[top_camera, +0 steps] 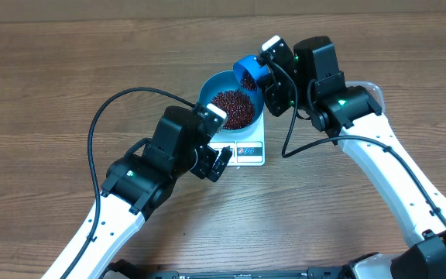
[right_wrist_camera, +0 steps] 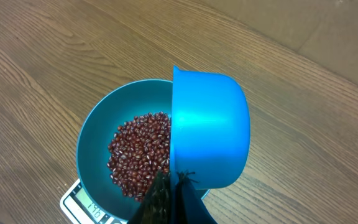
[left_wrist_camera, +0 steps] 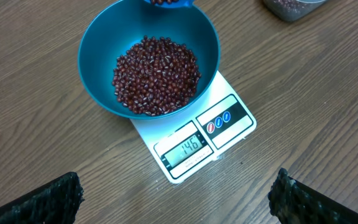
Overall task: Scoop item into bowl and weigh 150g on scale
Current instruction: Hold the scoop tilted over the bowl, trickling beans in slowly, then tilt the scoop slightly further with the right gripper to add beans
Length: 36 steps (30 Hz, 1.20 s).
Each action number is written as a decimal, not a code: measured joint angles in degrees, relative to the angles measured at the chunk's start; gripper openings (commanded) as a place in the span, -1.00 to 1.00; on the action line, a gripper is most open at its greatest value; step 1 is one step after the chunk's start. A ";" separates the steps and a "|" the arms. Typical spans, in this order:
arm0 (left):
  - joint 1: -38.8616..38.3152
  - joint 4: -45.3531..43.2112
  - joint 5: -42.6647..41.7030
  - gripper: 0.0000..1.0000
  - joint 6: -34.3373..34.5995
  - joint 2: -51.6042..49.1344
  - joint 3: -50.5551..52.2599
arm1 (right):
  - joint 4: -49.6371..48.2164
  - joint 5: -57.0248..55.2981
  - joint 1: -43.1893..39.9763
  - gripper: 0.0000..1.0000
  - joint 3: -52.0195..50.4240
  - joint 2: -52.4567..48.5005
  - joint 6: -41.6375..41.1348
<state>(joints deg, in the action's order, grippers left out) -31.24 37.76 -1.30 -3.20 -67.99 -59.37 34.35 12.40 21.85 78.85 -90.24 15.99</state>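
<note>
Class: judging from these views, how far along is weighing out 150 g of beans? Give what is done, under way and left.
Done: the bowl sits on the scale, beans heaped inside; the display reads 146. In hand: the right gripper, shut on the scoop, tips it over the bowl's rim. Left: a few more beans to reach 150. The left gripper hangs open, empty.
</note>
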 measured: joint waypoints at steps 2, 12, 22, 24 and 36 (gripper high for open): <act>0.00 0.00 0.00 0.99 0.02 0.00 0.00 | 0.02 -0.04 0.00 -0.93 0.00 -0.02 -0.20; 0.00 0.00 0.00 0.99 0.00 0.00 0.00 | 0.35 -1.29 0.00 -0.92 0.00 -0.04 -5.86; 0.00 0.00 0.00 0.99 0.02 0.00 0.00 | 0.50 -3.21 0.00 -0.93 0.00 -0.07 -8.85; 0.00 0.00 0.00 0.99 0.02 0.00 0.00 | 0.55 -2.80 0.02 -0.93 0.00 -0.07 -8.37; 0.00 0.00 0.00 0.99 0.02 0.00 0.00 | 0.96 -3.37 0.33 -0.93 0.00 -0.15 -5.86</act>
<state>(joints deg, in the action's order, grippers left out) -31.24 37.76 -1.30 -3.18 -67.99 -59.37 35.31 9.04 22.17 78.85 -90.39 10.13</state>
